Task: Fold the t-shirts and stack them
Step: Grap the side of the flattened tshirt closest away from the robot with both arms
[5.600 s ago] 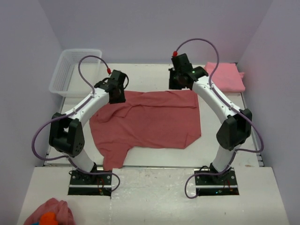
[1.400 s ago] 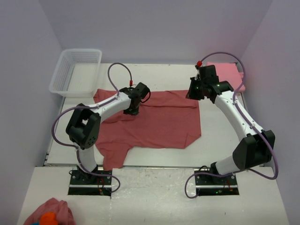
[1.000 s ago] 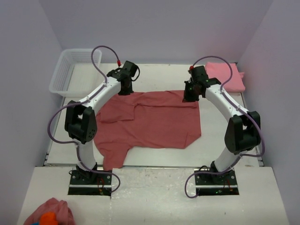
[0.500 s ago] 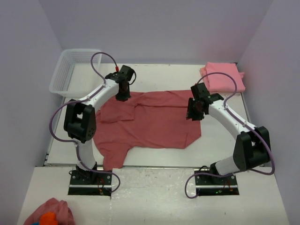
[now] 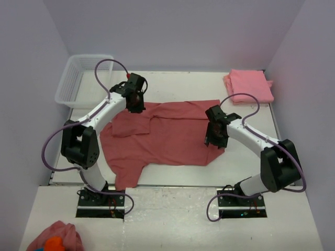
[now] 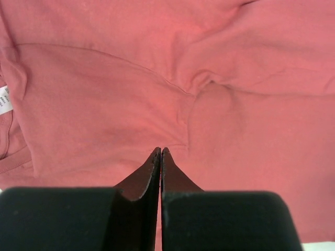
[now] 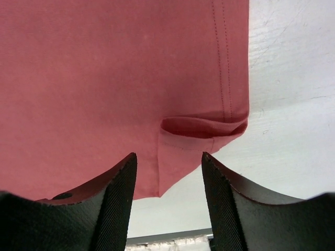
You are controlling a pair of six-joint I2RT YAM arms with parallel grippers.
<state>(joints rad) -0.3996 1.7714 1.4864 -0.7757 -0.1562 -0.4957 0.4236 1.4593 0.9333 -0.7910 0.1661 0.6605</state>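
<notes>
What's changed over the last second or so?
The right gripper travelled along the right edge of the red t-shirt toward its near hem corner and opened above it. The left gripper stayed shut by the far-left shoulder. The folded pink t-shirt and the basket are unchanged.

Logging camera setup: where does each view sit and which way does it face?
Top external: above and behind, facing down; left arm and right arm show.
Left wrist: on left gripper, down at wrinkled red t-shirt; shut fingers show.
Right wrist: on right gripper, down at shirt's hem corner and table; open fingers show.
Shared: the red t-shirt.
</notes>
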